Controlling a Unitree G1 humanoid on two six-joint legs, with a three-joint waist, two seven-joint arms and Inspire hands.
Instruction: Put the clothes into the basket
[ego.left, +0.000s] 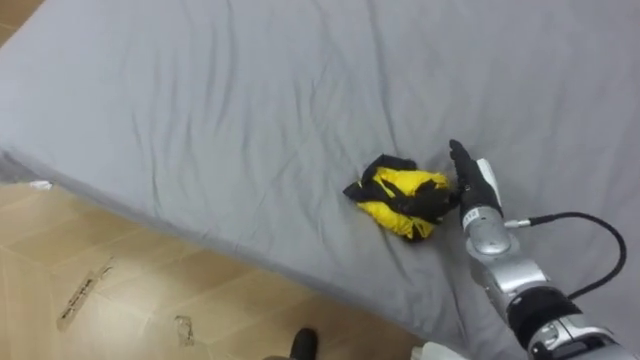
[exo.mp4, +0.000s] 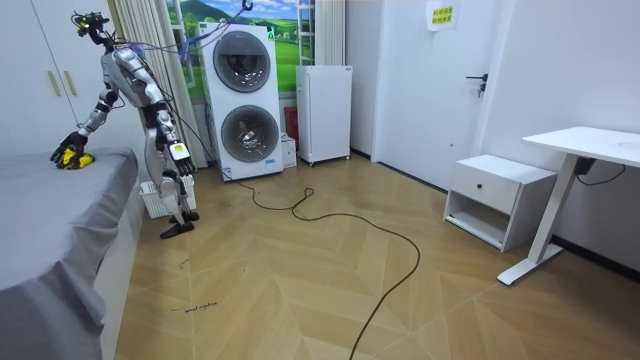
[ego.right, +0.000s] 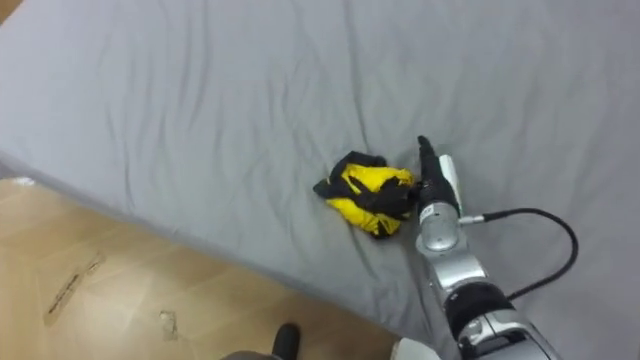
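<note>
A bed (exo.mp4: 60, 220) with a grey sheet fills the lower left of the room view. Pale wood floor (exo.mp4: 300, 290) spreads across the middle. At upper centre, two stacked washing machines (exo.mp4: 248, 100) stand beside a white cabinet (exo.mp4: 325, 113). A white door (exo.mp4: 440, 80), a low drawer unit (exo.mp4: 498, 198) and a desk (exo.mp4: 590, 145) line the right.

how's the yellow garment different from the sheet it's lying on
The yellow garment is bright yellow with black parts; the sheet is plain grey. The yellow garment is bunched into a small heap; the sheet lies spread wide and flat with light creases. Both are cloth.
</note>
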